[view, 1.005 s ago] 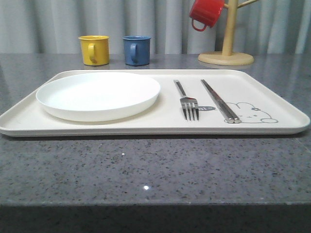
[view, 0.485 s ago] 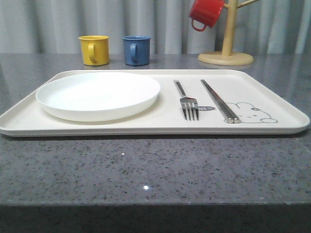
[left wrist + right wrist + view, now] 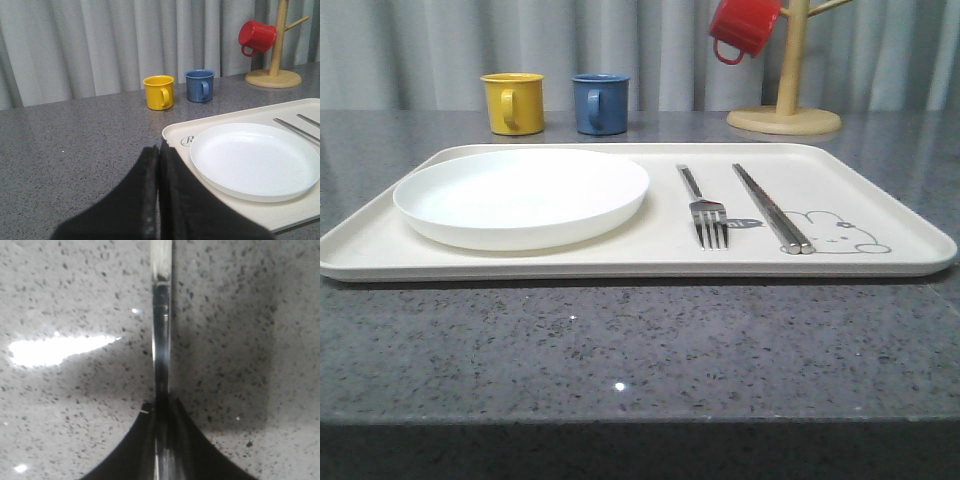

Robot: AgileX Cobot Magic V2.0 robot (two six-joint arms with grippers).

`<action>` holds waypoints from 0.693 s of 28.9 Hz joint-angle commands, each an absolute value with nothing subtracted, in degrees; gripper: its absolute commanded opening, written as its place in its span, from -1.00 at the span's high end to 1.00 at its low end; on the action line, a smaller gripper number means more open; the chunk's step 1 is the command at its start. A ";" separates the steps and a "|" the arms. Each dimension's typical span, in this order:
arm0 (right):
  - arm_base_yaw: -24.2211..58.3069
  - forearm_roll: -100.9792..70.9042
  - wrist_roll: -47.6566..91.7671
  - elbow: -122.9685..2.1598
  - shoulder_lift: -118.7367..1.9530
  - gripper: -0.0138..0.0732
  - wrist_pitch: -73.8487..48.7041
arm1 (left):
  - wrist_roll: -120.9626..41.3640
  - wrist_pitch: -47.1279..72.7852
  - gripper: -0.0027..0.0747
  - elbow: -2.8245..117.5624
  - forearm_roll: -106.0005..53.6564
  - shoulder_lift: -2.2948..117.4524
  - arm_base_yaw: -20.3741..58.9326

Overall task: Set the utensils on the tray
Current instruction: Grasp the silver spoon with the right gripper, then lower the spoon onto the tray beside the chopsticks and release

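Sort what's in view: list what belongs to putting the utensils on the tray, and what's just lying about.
Job things:
tray
fork, on the tray
chopsticks, on the tray
thin metal handle, right jaws shut on it

Lying about:
plate
yellow mug
blue mug
red mug
mug stand

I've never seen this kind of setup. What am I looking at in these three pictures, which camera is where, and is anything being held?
It is a two-armed table robot. One camera looks forward over the grey speckled table; the others sit on each wrist. On the table lies a cream rectangular tray carrying a round white plate, a silver fork and silver chopsticks. Behind stand a yellow mug and a blue mug; a red mug hangs on a wooden stand. The left gripper has its black fingers closed, empty. The right gripper pinches a slim shiny metal handle above the table.
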State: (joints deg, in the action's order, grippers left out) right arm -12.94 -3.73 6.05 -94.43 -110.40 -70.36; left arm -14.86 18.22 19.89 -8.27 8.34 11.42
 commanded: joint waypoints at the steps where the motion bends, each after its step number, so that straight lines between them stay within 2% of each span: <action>1: -12.97 -4.03 3.58 -97.52 -104.48 0.67 -73.81 | -14.31 13.72 0.98 21.55 -9.00 9.05 11.35; 11: -7.35 -5.01 -2.08 -98.03 -96.42 0.67 -76.46 | -14.31 13.72 0.98 21.55 -9.00 9.05 11.35; 20: 3.90 -6.92 -6.22 -97.64 -94.79 0.67 -76.46 | -14.31 13.72 0.98 21.55 -9.00 9.05 11.35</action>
State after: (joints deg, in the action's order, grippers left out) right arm 0.99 -6.26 -4.62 -96.13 -97.67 -71.19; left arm -14.86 18.22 19.89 -8.27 8.34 11.42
